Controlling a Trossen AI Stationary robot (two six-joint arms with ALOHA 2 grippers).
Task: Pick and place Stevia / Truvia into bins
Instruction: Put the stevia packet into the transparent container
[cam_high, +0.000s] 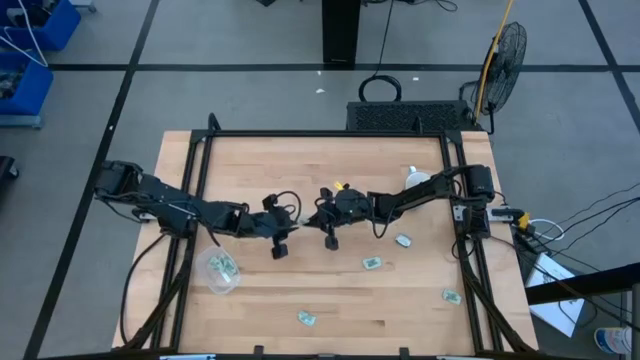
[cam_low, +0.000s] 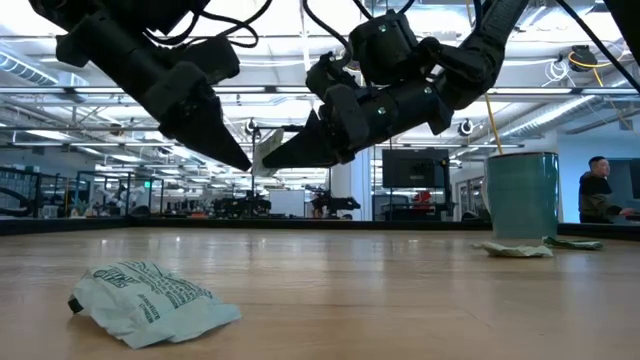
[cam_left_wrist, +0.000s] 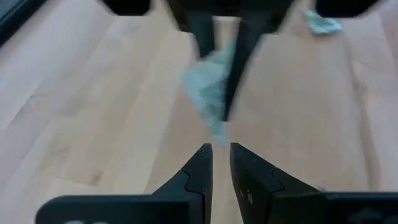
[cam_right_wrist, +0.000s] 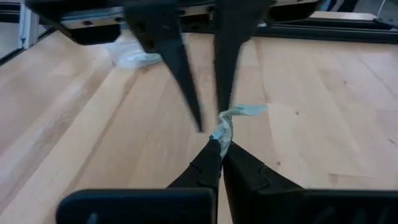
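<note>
Passing a sachet (cam_right_wrist: 233, 121) mid-frame, the right hand (cam_right_wrist: 221, 149) pinches it while the left hand (cam_left_wrist: 216, 149), seemingly slightly spread, must close, then carry it to the tub (cam_high: 219, 270).

we reach both arms inward over the middle of the desk, wrists low and tips pointed at each other. our left arm stretches from the left edge toward the centre, forearm nearly level, and its left gripper (cam_high: 297, 224) hangs above the surface with the two fingers (cam_left_wrist: 200, 163) apart by a narrow gap, gripping nothing. our right arm comes in from the right edge, elbow bent, and its right gripper (cam_right_wrist: 221, 144) has the jaws pressed together at the tips on a sachet (cam_right_wrist: 229, 123). the two grippers meet nearly nose to nose, just apart.
</note>
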